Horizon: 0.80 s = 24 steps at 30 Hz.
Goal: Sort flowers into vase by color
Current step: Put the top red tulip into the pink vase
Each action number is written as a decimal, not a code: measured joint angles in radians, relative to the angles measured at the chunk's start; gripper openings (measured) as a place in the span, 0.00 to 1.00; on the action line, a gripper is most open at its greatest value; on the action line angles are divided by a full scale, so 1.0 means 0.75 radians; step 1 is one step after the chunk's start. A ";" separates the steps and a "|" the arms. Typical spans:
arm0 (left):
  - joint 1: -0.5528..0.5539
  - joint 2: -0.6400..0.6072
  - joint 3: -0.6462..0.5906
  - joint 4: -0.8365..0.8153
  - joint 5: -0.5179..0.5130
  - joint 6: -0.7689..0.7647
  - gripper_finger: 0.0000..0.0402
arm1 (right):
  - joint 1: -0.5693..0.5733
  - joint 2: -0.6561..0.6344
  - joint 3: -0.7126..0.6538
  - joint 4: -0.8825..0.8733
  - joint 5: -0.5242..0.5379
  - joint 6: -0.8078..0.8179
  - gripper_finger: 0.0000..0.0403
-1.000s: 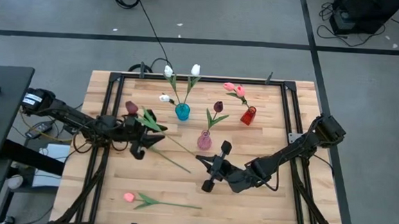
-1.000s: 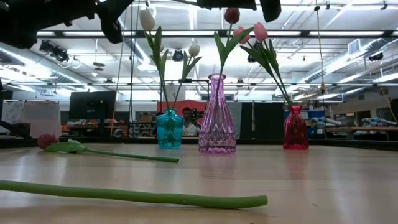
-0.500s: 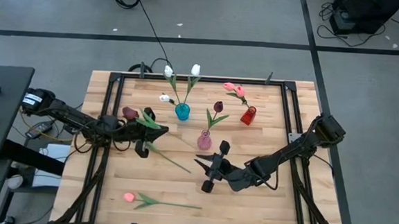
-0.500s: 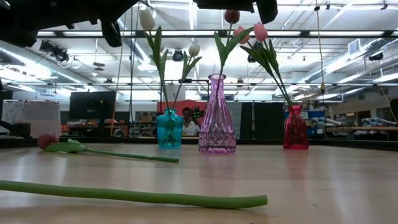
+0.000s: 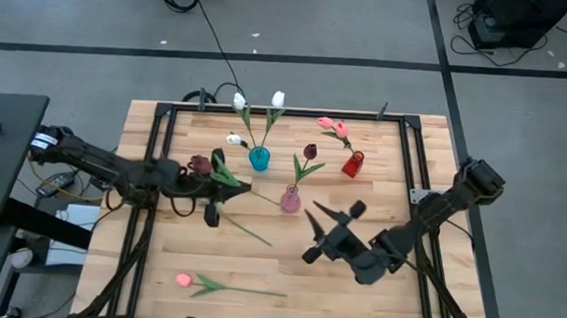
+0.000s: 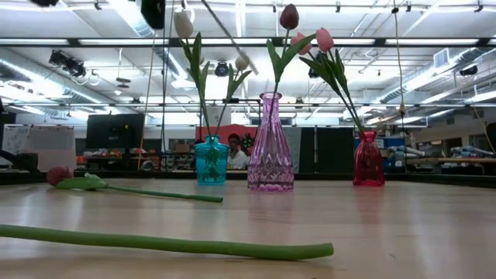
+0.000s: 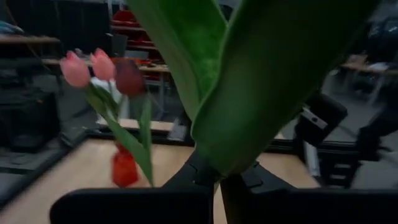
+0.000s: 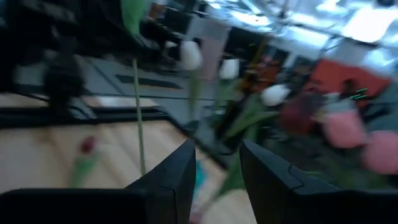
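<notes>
Left gripper (image 5: 206, 177) is clenched on a maroon tulip (image 5: 199, 164), leaves right at the fingers, long stem pointing right toward the purple vase. Purple vase (image 5: 290, 200) sits well off to its far side, with one maroon flower (image 5: 310, 152) already in it; blue vase (image 5: 259, 159) with white tulips (image 5: 240, 102) is nearer, red vase (image 5: 352, 164) with pink ones farther out. Risk, as I judge it: the long stem swings wide and clips the blue vase or knocks the purple one on the way in, or the grip on leaves slips. Right gripper (image 5: 330, 231) hangs released and empty beyond the purple vase, could get in the path. One pink tulip (image 5: 184, 280) lies on the table, near the front edge. Left wrist view shows a huge leaf (image 7: 261, 81) blocking part of the view, red vase (image 7: 124, 168) and pink and maroon tulips behind; high view alone gives the stem's full length. Low view shows a loose stem (image 6: 163, 244) lying flat.
</notes>
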 joint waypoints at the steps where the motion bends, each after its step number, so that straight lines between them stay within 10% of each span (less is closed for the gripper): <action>1: 0.000 0.003 0.030 -0.030 -0.020 0.026 0.03 | 0.015 -0.003 0.000 -0.001 0.049 -0.043 0.34; 24: 0.239 0.212 0.118 -0.026 0.078 0.008 0.04 | 0.077 -0.002 0.000 0.010 -0.053 -0.156 0.34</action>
